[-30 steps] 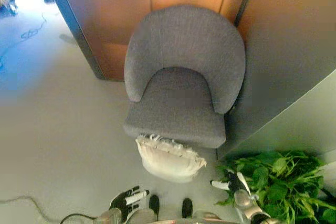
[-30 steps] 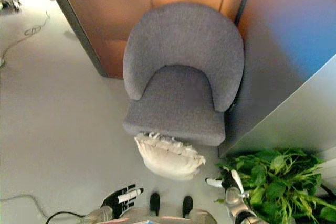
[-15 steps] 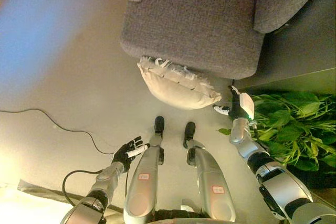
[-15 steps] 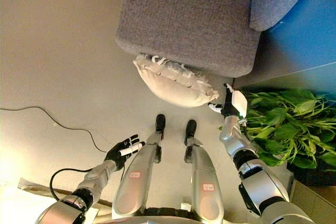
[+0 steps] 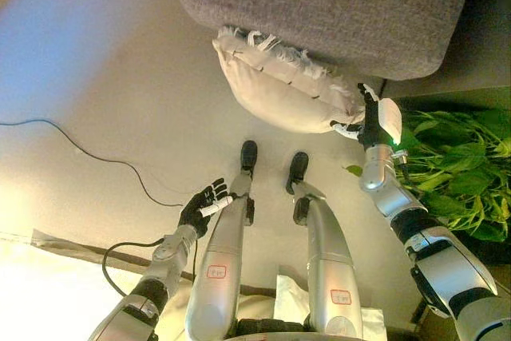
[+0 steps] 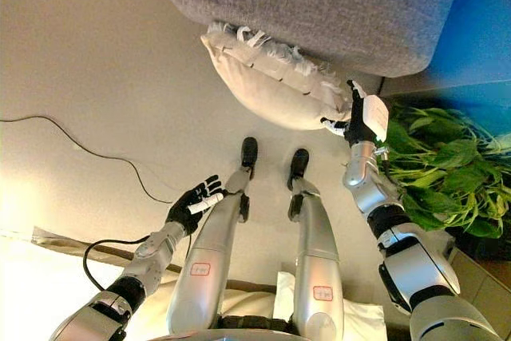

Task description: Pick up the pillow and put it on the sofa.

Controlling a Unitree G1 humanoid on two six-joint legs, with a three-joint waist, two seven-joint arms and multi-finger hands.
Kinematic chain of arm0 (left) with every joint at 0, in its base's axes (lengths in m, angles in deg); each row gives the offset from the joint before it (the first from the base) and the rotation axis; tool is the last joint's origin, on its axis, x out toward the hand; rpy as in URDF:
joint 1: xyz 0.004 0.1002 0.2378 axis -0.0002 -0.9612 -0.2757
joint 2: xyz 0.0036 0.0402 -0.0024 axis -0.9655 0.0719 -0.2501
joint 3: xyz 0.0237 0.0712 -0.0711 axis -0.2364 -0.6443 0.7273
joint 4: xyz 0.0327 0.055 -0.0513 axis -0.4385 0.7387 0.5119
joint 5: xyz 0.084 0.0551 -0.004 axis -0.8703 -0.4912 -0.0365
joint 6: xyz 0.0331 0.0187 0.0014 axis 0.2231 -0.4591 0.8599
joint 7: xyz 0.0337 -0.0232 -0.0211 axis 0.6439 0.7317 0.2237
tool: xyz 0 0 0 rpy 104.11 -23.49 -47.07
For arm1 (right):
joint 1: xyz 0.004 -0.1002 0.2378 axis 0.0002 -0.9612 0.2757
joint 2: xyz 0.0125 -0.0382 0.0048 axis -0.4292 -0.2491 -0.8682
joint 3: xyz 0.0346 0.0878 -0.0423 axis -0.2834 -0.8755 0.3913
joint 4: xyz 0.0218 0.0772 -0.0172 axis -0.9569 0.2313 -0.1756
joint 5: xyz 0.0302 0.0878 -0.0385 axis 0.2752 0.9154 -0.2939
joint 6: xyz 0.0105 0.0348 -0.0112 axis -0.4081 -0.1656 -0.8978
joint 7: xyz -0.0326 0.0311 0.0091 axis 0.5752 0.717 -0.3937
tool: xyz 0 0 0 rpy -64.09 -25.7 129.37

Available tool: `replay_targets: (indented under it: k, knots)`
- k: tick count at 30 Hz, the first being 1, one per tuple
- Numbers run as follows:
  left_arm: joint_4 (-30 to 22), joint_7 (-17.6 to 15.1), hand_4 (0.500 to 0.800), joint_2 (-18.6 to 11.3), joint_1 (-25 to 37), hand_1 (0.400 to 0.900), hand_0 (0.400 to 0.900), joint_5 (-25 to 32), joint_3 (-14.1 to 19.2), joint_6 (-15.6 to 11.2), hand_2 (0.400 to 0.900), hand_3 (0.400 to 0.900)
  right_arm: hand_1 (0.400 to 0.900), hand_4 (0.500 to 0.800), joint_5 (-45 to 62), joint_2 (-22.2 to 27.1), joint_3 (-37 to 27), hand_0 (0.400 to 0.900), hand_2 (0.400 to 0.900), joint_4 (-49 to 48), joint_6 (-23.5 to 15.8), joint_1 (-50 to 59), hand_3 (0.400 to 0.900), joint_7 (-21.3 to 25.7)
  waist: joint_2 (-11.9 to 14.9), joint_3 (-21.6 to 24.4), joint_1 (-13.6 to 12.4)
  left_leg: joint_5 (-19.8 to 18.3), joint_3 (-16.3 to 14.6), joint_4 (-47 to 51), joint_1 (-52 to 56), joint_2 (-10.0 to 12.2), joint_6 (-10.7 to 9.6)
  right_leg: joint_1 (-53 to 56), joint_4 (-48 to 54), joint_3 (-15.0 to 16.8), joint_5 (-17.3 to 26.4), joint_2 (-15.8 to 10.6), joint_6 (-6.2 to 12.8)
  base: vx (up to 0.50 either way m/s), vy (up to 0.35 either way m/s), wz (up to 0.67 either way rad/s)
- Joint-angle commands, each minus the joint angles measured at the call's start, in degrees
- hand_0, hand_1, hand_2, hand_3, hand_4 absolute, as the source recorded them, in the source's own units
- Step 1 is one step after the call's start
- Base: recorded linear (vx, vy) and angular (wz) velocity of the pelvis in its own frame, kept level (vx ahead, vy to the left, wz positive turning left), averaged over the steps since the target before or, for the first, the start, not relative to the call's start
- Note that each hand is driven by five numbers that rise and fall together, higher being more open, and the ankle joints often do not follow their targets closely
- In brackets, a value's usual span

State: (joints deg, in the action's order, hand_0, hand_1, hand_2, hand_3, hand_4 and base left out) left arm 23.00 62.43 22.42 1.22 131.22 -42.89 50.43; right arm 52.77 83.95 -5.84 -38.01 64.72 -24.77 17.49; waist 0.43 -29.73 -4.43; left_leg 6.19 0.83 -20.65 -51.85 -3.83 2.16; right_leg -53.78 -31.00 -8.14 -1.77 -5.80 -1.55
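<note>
A cream pillow (image 5: 279,85) with a fringed edge lies on the floor, leaning against the front of the grey armchair (image 5: 335,5). My right hand (image 5: 369,117) is at the pillow's right end, fingers straight and spread, close to or touching it. My left hand (image 5: 202,207) hovers low over the floor at the lower left, open, well apart from the pillow. Only the chair's seat front shows at the top of both views.
A leafy green plant (image 5: 459,173) stands at the right, just beside my right arm. A black cable (image 5: 88,153) runs across the floor at the left. A pale mat edge (image 5: 48,245) lies at the lower left.
The camera has tilted further down, so chair and pillow sit higher in view. My right hand has reached down to the pillow's right end. The left hand stays open near the floor.
</note>
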Motion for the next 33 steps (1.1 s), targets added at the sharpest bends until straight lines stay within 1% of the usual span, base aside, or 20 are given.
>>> replay_targets:
  k: [1, 5, 6, 11, 17, 21, 25, 29, 31, 33]
  knots:
    - [-3.96, -0.61, 0.800, 1.53, -4.29, 0.900, 0.900, 1.85, 0.16, -2.56, 0.900, 0.900, 0.900, 0.800, 0.38, 6.97, 0.87, 0.900, 0.900, -7.37, -0.78, -0.51, 0.900, 1.60, -2.93, -0.07, 0.72, -4.87, -0.07, -6.52, -4.92, -0.67, -0.33, -2.69, 2.28, 2.04, 3.72, 2.26, 1.94, -0.04, 0.032, -0.01]
    - [-5.70, -0.70, 0.800, 1.57, -4.53, 0.900, 0.900, 2.71, -0.09, -3.66, 0.900, 0.900, 0.900, 0.800, 0.41, 7.65, 1.38, 0.900, 0.900, -7.75, -1.84, 0.09, 0.900, 1.00, -3.52, -0.07, 0.72, -5.04, 0.00, -7.80, -7.43, -0.71, -0.35, -5.26, 0.37, 2.57, 3.35, 2.61, 1.62, -0.02, 0.015, 0.00]
    - [-5.91, -0.92, 0.800, 1.64, -4.45, 0.900, 0.900, 2.79, -0.14, -3.86, 0.900, 0.900, 0.400, 0.500, 0.40, 7.72, 1.54, 0.400, 0.400, -7.88, -2.12, 0.38, 0.400, 0.80, -3.59, -0.07, 0.70, -5.12, 0.01, -7.98, -7.72, -0.79, -0.37, -5.53, 0.06, 2.57, 3.17, 2.71, 1.56, 0.00, 0.000, 0.00]
    - [-6.65, -2.45, 0.800, 1.84, -3.91, 0.900, 0.900, 3.16, -0.42, -4.35, 0.900, 0.900, 0.400, 0.500, 0.52, 7.60, 2.15, 0.400, 0.400, -8.12, -2.49, 1.36, 0.400, 0.14, -3.86, -0.07, 0.52, -4.94, 0.02, -8.31, -8.68, -0.93, -0.58, -6.23, -0.65, 2.43, 2.82, 2.94, 1.41, -0.01, 0.001, -0.01]
    - [-6.34, -2.43, 0.800, 2.12, -4.01, 0.900, 0.900, 3.89, -0.50, -5.17, 0.900, 0.900, 0.400, 0.500, 0.53, 7.65, 2.28, 0.400, 0.400, -7.59, -4.13, 1.72, 0.400, 0.69, -4.29, -0.07, 0.58, -4.76, 0.17, -7.43, -7.85, -1.16, -0.85, -5.52, 0.00, 2.32, 2.50, 3.46, 1.31, 0.00, 0.000, 0.00]
    - [-5.88, -2.34, 0.800, 2.26, -3.90, 0.900, 0.900, 4.04, -0.65, -5.04, 0.900, 0.900, 0.400, 0.500, 1.13, 7.58, 2.29, 0.400, 0.400, -7.62, -4.98, 1.90, 0.400, 0.76, -4.17, -0.07, 0.66, -4.79, 0.30, -6.81, -6.64, -1.12, -0.98, -4.24, 0.77, 2.15, 2.42, 3.81, 1.24, 0.00, -0.004, -0.01]
    - [-5.10, -2.18, 0.800, 2.32, -4.43, 0.900, 0.900, 3.69, -0.51, -5.43, 0.900, 0.900, 0.400, 0.500, 1.36, 7.40, 1.99, 0.400, 0.400, -8.54, -6.28, 1.07, 0.400, 0.66, -3.81, -0.07, 0.97, -4.95, 0.38, -5.51, -3.52, -0.99, -0.93, -1.51, 2.05, 2.14, 2.38, 4.58, 1.19, -0.01, -0.005, -0.08]
    - [-4.31, -1.96, 0.800, 2.20, -5.28, 0.900, 0.900, 3.43, 0.48, -5.70, 0.900, 0.900, 0.400, 0.500, 1.00, 6.69, 1.16, 0.400, 0.400, -11.33, -7.67, -1.62, 0.400, -0.07, -3.04, -0.07, 1.54, -5.38, 0.05, -4.11, 2.07, -0.87, -0.83, 3.48, 3.50, 2.49, 2.13, 5.52, 1.49, -0.01, 0.007, -0.15]
    - [-3.98, -2.05, 0.800, 2.20, -5.35, 0.900, 0.900, 3.39, 0.83, -5.39, 0.900, 0.900, 0.400, 0.500, 0.45, 6.09, 0.81, 0.400, 0.400, -12.59, -8.11, -3.16, 0.400, -0.40, -2.59, -0.07, 1.74, -5.46, -0.17, -3.10, 5.14, -0.89, -0.91, 6.38, 4.52, 2.49, 2.05, 5.57, 1.75, -0.02, 0.008, -0.14]
    - [-2.81, -1.95, 0.800, 2.22, -5.15, 0.900, 0.900, 2.48, 1.69, -4.53, 0.900, 0.900, 0.400, 0.500, -0.28, 4.93, 0.21, 0.400, 0.400, -14.05, -8.53, -5.29, 0.400, -0.65, -1.95, -0.07, 1.91, -5.62, -0.30, -1.44, 10.19, -1.15, -1.12, 11.39, 6.21, 2.39, 1.79, 5.42, 2.04, -0.02, -0.010, -0.10]
